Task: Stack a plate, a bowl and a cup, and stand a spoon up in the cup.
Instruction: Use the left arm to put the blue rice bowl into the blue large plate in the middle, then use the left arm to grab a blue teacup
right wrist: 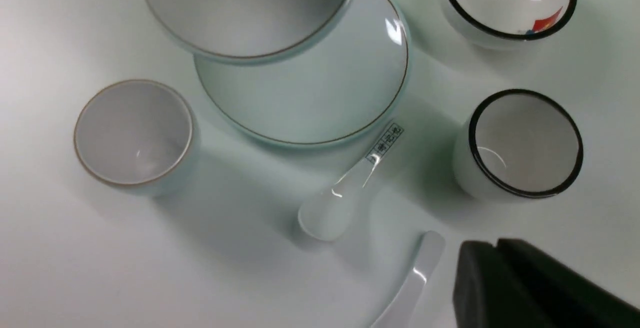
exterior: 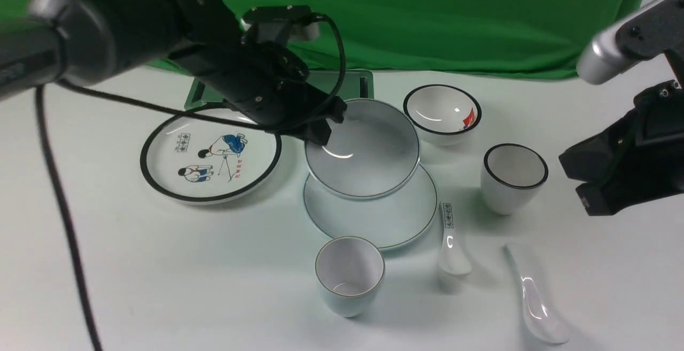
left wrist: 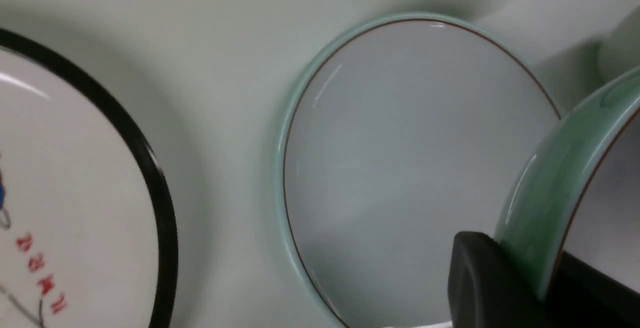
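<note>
My left gripper is shut on the rim of the pale blue-green bowl and holds it tilted just above the plain blue-green plate. In the left wrist view the bowl's wall sits between my fingers, over the plate. The blue-green cup stands in front of the plate. The plain white spoon lies at the front right. My right gripper is shut and empty, hovering right of the spoon's handle.
A cartoon plate with a black rim lies at the left. A small black-rimmed bowl and a black-rimmed cup stand at the right. A short printed spoon lies beside the plain plate. A dark tray lies at the back.
</note>
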